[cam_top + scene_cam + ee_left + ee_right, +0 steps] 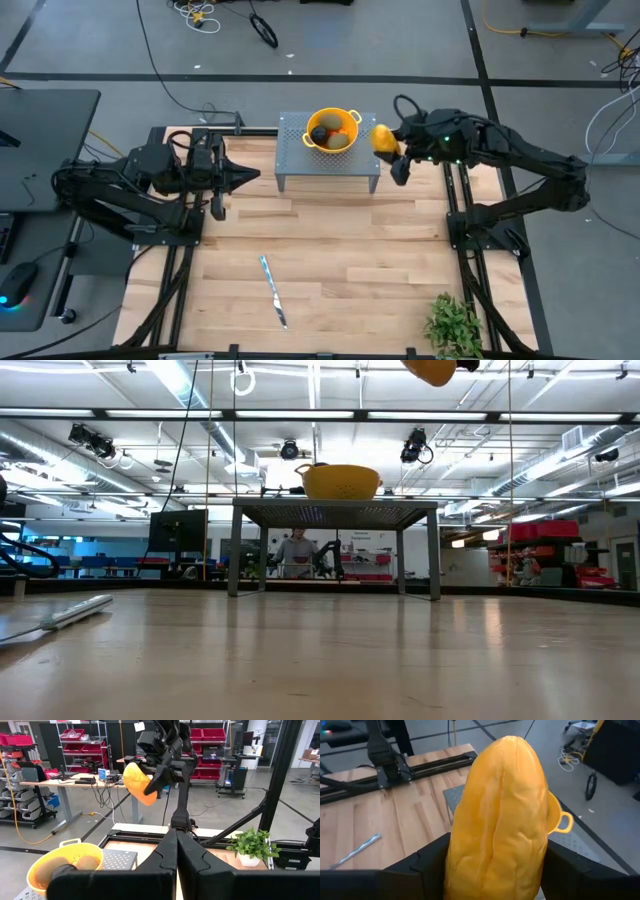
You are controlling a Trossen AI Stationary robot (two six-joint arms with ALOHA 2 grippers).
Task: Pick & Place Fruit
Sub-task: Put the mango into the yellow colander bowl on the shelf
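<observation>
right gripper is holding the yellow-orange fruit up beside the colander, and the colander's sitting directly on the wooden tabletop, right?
Not quite. The right gripper does hold the yellow-orange fruit beside the colander, but the colander sits on a small grey metal stand, raised above the wooden tabletop. The low view shows this.

Premises: a robotics lab or industrial workshop. Evidence follows. A wooden counter (330, 250) is framed by black metal rails, with two dark robot arms mounted on either side. The floor (100, 40) is grey concrete, marked with dark tape lines and crossed by loose cables (195, 12). Metal shelving (82, 742) beyond the counter carries rows of red storage bins (210, 732). A work desk (60, 782) holds electronic gear and trailing wires. The low view shows an open ceiling with long strip lights (180, 380) and suspended cameras (415, 445). A person (296, 550) stands in the background. A computer mouse (15, 285) lies on a side desk.
</observation>
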